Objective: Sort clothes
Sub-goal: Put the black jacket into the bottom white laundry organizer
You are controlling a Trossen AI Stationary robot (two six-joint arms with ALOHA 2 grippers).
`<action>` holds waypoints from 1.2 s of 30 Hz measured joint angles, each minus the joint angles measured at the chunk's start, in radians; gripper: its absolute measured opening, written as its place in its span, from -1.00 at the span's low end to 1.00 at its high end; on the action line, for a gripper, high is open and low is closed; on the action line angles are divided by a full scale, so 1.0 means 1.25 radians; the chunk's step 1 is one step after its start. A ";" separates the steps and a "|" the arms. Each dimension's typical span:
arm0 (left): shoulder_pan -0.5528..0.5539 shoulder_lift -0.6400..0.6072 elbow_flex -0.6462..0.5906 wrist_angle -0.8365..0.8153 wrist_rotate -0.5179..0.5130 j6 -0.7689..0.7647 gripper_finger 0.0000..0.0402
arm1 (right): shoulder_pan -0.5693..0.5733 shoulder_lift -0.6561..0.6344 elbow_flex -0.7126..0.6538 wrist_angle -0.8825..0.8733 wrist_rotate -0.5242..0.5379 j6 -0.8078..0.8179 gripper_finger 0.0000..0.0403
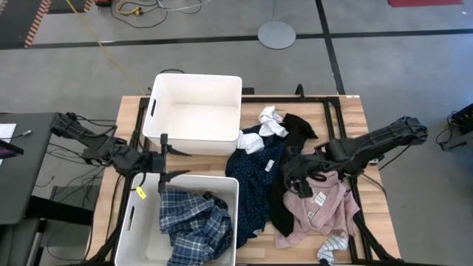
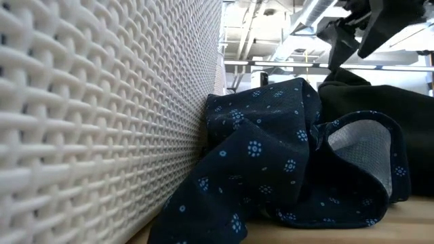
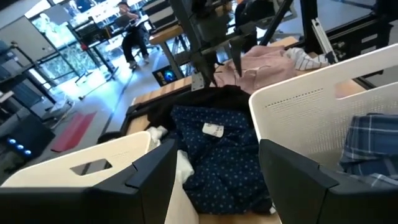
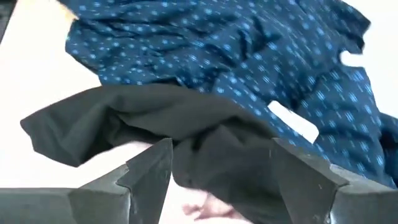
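The blue-white plaid shirt [image 1: 194, 223] lies in the near white bin [image 1: 222, 185]. The navy dotted piece [image 1: 255, 185] lies on the table beside that bin, with the black piece [image 1: 283, 203] partly over its right edge and the pale pink shirt [image 1: 319, 210] to the right. White socks [image 1: 270, 122] lie at the far side, and a striped sock [image 1: 332, 247] at the near edge. My right gripper [image 1: 293, 174] hangs open just above the black piece [image 4: 205, 155], with a finger on either side of a fold. My left gripper [image 1: 171, 159] is open and empty between the two bins.
The far white bin [image 1: 222, 81] stands behind the near one, with a narrow gap between them. In the low view the near bin's woven wall [image 2: 102, 122] fills the left half. Dark frame rails run along the table's edges.
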 joint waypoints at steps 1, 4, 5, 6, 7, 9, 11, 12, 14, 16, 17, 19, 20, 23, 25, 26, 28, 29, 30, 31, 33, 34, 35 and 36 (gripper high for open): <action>0.003 0.004 0.000 0.000 0.001 0.000 0.10 | 0.005 0.008 0.000 0.002 0.003 -0.006 0.42; 0.010 0.021 0.000 0.000 0.001 -0.001 0.10 | 0.003 0.049 0.000 -0.023 0.008 -0.012 0.42; 0.012 0.026 0.000 -0.001 0.004 -0.001 0.10 | -0.002 0.067 0.000 -0.032 0.009 -0.011 0.42; 0.013 0.032 0.000 -0.001 0.010 -0.002 0.10 | -0.007 0.088 0.000 -0.042 0.010 -0.009 0.42; 0.013 0.036 0.000 -0.001 0.019 -0.002 0.10 | -0.013 0.109 0.000 -0.051 0.010 -0.009 0.42; 0.014 0.045 0.000 -0.001 0.023 -0.002 0.10 | -0.022 0.151 0.000 -0.069 0.015 -0.009 0.42; 0.013 0.049 0.000 -0.001 0.023 -0.003 0.10 | -0.028 0.190 0.000 -0.091 0.043 -0.008 0.40; 0.013 0.050 0.000 -0.001 0.023 -0.003 0.10 | -0.028 0.205 0.000 -0.103 0.053 -0.008 0.38; 0.013 0.052 0.000 0.000 0.024 -0.009 0.10 | -0.022 0.222 0.000 -0.125 0.069 -0.008 0.30; 0.013 0.052 0.000 -0.001 0.025 -0.014 0.10 | -0.013 0.225 0.000 -0.140 0.083 -0.008 0.13; 0.013 0.052 0.000 -0.002 0.025 -0.015 0.10 | -0.008 0.223 0.000 -0.144 0.093 -0.008 0.01; 0.013 0.052 0.000 -0.004 0.025 -0.014 0.10 | 0.004 0.211 0.000 -0.150 0.103 -0.009 -0.31; 0.013 0.052 0.000 -0.004 0.025 -0.012 0.10 | 0.009 0.201 0.001 -0.153 0.105 -0.011 -0.50; 0.013 0.052 0.000 -0.002 0.025 -0.001 0.10 | 0.025 0.161 0.017 -0.163 0.115 -0.012 -0.89; 0.013 0.052 0.000 0.004 0.024 0.007 0.10 | 0.037 0.131 0.036 -0.168 0.146 0.007 -0.90; 0.013 0.052 0.000 0.007 0.025 0.011 0.10 | 0.041 0.113 0.048 -0.171 0.158 0.011 -0.91; 0.013 0.052 0.000 0.018 0.024 0.020 0.10 | 0.053 0.079 0.078 -0.172 0.191 0.013 -0.94; 0.013 0.052 0.000 0.025 0.024 0.025 0.10 | 0.060 0.061 0.093 -0.171 0.209 0.013 -0.96; 0.013 0.052 0.000 0.036 0.024 0.030 0.10 | 0.065 0.046 0.108 -0.171 0.230 0.012 -0.97; 0.013 0.052 0.000 0.047 0.024 0.036 0.10 | 0.069 0.031 0.125 -0.170 0.251 0.008 -0.98; 0.013 0.052 0.000 0.067 0.024 0.051 0.10 | 0.077 0.004 0.159 -0.164 0.292 -0.008 -0.98; 0.013 0.052 0.000 0.081 0.025 0.060 0.10 | 0.080 -0.007 0.173 -0.159 0.307 -0.021 -0.99; 0.013 0.052 0.000 0.095 0.025 0.070 0.10 | 0.082 -0.018 0.189 -0.149 0.322 -0.037 -0.99; 0.013 0.052 0.000 0.109 0.026 0.080 0.10 | 0.083 -0.027 0.204 -0.131 0.335 -0.057 -0.99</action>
